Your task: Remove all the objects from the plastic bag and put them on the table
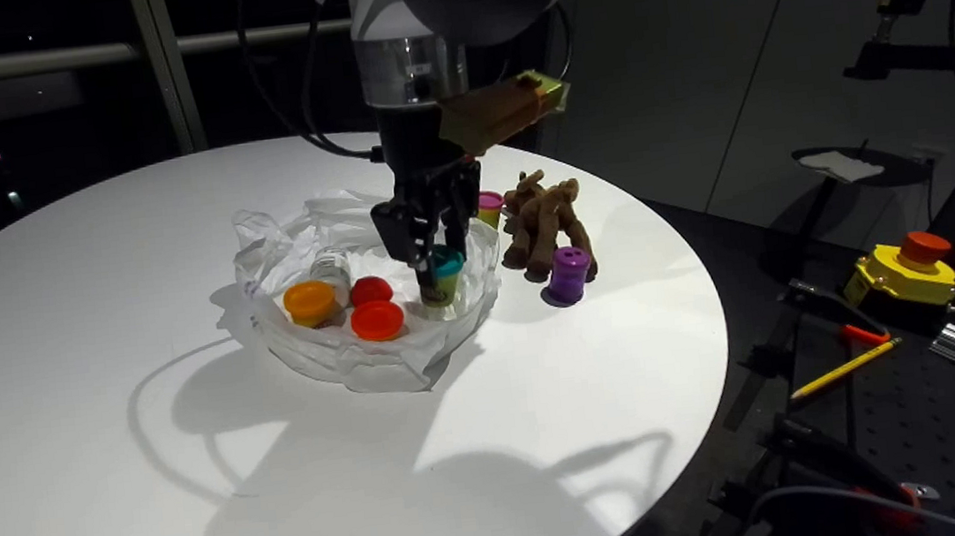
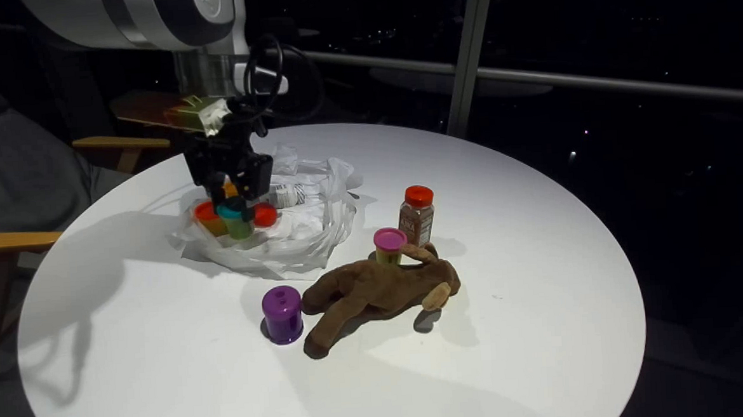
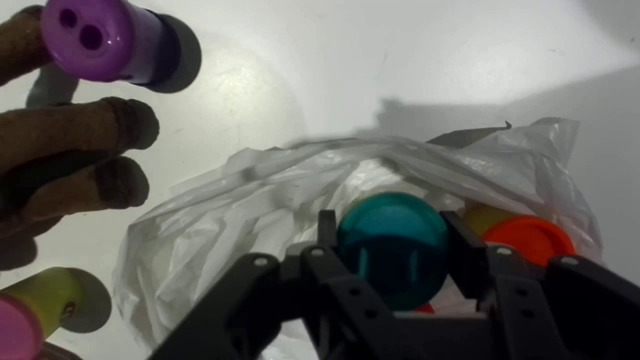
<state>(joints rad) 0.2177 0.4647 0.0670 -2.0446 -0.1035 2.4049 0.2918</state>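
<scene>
A white plastic bag (image 1: 389, 357) lies opened out on the white table. My gripper (image 1: 443, 254) is down inside it, shut on a tub with a teal lid (image 3: 392, 250). The fingers sit on either side of the lid, and the green tub (image 2: 240, 229) shows below them. I cannot tell whether its base touches the bag. Also in the bag are an orange-lidded tub (image 1: 310, 302), a red-lidded tub (image 1: 378, 322), a red round object (image 1: 371, 291) and a white labelled bottle (image 2: 287, 196).
On the table beside the bag stand a purple sharpener (image 2: 282, 315), a brown plush animal (image 2: 375, 288), a pink-lidded tub (image 2: 389, 240) and a red-capped seasoning bottle (image 2: 417, 215). The plush and sharpener are close to the bag. The round table edge (image 1: 718, 322) lies beyond them.
</scene>
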